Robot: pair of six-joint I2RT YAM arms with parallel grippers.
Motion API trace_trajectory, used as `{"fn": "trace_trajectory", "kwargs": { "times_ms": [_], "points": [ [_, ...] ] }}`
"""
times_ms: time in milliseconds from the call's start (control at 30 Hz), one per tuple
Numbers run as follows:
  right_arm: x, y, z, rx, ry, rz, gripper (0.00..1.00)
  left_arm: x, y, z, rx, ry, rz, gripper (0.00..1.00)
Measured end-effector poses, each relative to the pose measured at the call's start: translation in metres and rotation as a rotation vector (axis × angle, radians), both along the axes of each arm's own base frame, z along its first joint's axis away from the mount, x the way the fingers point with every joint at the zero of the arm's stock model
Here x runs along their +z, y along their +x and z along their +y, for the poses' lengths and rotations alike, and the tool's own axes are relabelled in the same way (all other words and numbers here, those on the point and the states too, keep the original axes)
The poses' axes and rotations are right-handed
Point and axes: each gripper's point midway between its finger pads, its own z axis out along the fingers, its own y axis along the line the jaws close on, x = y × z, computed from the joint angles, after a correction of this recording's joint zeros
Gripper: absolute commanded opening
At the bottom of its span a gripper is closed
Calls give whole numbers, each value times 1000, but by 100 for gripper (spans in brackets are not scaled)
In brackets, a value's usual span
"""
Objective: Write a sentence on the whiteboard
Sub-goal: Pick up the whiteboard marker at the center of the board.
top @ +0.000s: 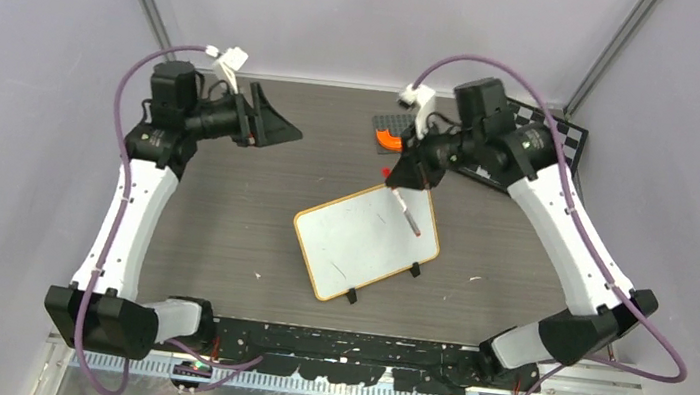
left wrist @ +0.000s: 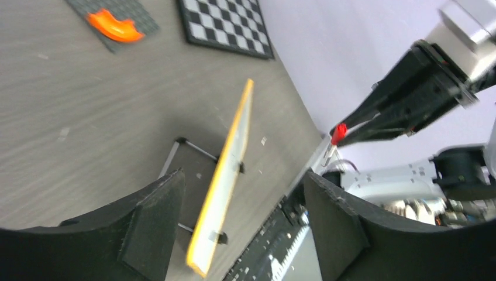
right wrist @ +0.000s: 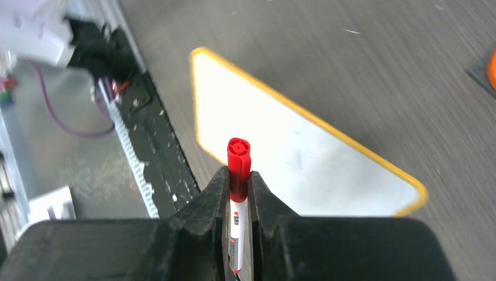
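Note:
The whiteboard (top: 360, 244), white with a thin orange frame and two black feet, lies tilted mid-table; it also shows in the left wrist view as whiteboard (left wrist: 225, 181) and in the right wrist view as whiteboard (right wrist: 292, 155). No sentence shows on its white face. My right gripper (top: 403, 176) hovers over the board's far edge, shut on a red-capped marker (right wrist: 238, 155) near its cap. The marker's white body (top: 408, 213) hangs over the board. My left gripper (left wrist: 243, 225) is open with nothing in it, off to the far left as left gripper (top: 289, 132), apart from the board.
A grey studded plate (top: 387, 122) with an orange piece (top: 388, 140) lies at the back. A black-and-white chequered board (top: 563, 133) sits at the back right under the right arm. Pale lavender walls close in on both sides.

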Motion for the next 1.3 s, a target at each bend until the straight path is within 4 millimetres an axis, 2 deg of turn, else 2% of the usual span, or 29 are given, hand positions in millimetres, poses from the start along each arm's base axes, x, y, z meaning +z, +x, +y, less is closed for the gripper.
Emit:
{"fn": "trace_trajectory", "kwargs": {
  "times_ms": [100,200,333,567,667,967,1300],
  "points": [
    [5,-43,28,160,-46,-86,0,-9,-15,-30,-85,-29,53,59],
    [5,-58,37,210,-96,-146,0,-19,-29,-57,-158,-47,101,51],
    [-2,-52,36,196,-159,-189,0,-29,-41,-83,-226,-70,151,43],
    [-18,-45,45,196,-244,-218,0,-46,-37,-105,-263,-100,228,44],
    [-24,-45,49,205,-263,-217,0,-48,-42,-115,-293,-101,235,45],
    [-24,-42,56,209,-268,-231,0,-42,-59,-134,-388,-119,217,43],
    [-24,-41,58,211,-279,-238,0,-56,-68,-143,-427,-116,266,33]
  ]
}}
